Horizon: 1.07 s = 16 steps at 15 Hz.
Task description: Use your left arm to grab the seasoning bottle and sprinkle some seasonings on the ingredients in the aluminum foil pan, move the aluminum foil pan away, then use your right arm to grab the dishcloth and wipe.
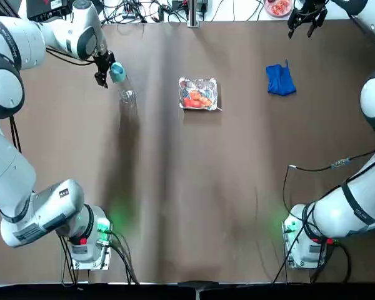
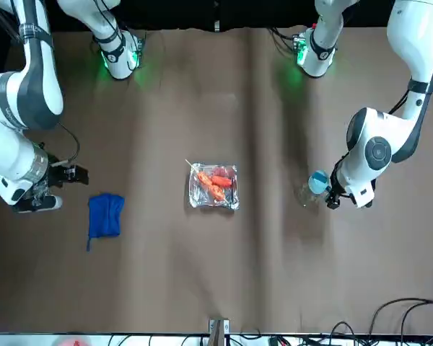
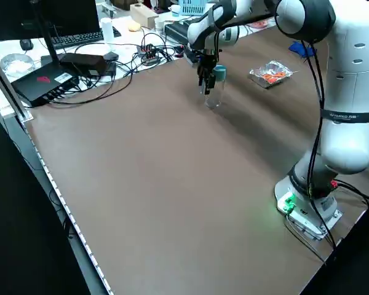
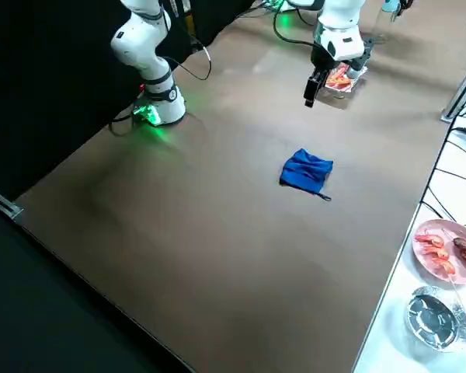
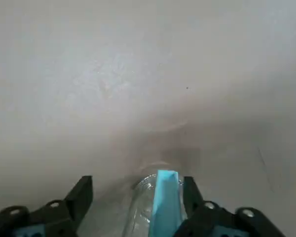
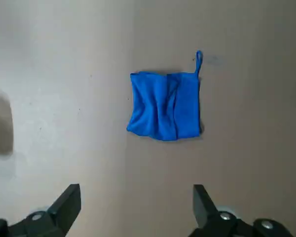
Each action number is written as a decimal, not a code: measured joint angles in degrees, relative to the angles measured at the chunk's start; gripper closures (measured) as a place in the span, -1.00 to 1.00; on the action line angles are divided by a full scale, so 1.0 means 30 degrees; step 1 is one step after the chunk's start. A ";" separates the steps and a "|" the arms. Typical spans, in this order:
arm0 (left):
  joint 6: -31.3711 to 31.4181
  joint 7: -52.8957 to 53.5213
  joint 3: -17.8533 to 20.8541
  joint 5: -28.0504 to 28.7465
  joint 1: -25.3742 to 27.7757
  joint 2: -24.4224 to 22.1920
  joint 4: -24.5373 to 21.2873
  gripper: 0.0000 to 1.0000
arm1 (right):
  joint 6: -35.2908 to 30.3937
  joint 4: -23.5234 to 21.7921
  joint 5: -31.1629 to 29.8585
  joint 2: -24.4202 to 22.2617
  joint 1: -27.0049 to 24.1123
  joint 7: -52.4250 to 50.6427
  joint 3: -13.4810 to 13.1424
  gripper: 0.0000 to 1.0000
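Two robot arms, one bottle (image 1: 127, 95), one foil pan (image 1: 198, 94), one cloth (image 1: 280, 79).

White-and-grey jointed arms, black cables

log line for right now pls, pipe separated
left gripper: open, at seasoning bottle | right gripper: open, parked beyond dishcloth | foil pan: between bottle and cloth, food inside
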 joint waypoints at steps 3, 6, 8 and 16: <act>0.0013 0.0010 -0.0092 0.0000 -0.0011 0.0000 0.0016 -0.41 | -0.0026 0.0000 0.0000 0.0000 0.0004 0.0000 0.0003 -1.00; 0.0018 0.0010 -0.0198 0.0001 -0.0012 -0.0001 0.0049 0.20 | -0.0028 -0.0005 0.0000 0.0000 0.0003 0.0000 0.0003 -1.00; 0.0060 0.0009 -0.0203 0.0000 -0.0010 0.0000 0.0125 0.55 | -0.0029 -0.0005 0.0000 0.0000 0.0003 0.0000 0.0003 -1.00; 0.0073 -0.0036 -0.0236 0.0000 -0.0030 0.0004 0.0752 0.56 | -0.0032 -0.0006 0.0000 0.0000 0.0003 0.0000 0.0003 -1.00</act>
